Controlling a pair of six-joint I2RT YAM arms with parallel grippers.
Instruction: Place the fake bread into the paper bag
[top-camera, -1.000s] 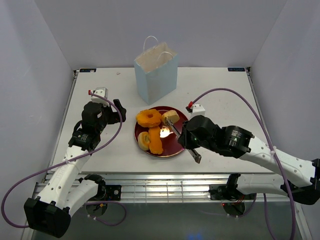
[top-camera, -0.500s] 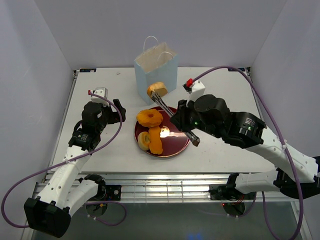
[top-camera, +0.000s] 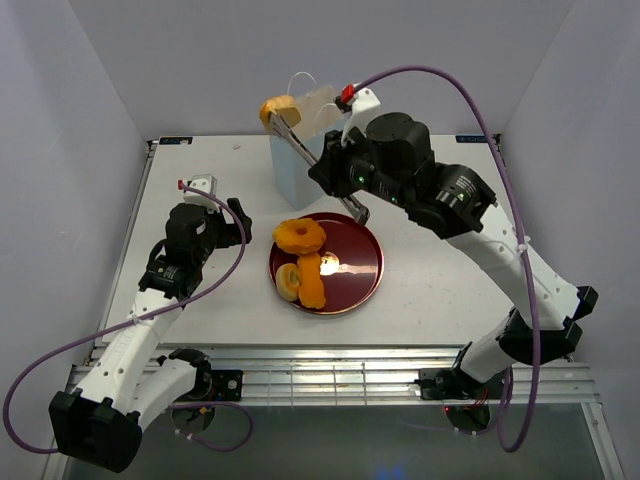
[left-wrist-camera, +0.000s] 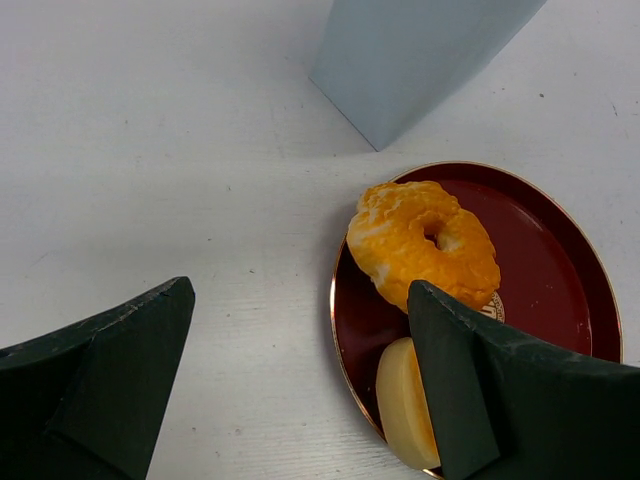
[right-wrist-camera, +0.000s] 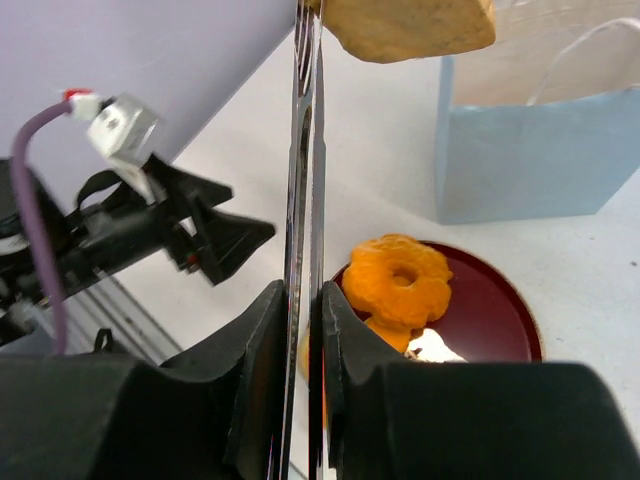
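While the right gripper (top-camera: 286, 128) clamps shut on metal tongs that hold a small golden-tan toy bread roll (top-camera: 277, 108), it hangs beside the mouth of the pale blue paper bag (top-camera: 298, 172). Probably light and stiff, pinched at its edge, it may slip

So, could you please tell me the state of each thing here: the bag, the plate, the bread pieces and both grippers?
Paper bag: upright, open at the top.
Right gripper: shut on tongs that hold one bread piece.
Bread piece: in the air near the bag's top, not yet inside.
Plate: flat on the table.
Ring, roll, stick: lying on the plate.
Left gripper: open, empty.
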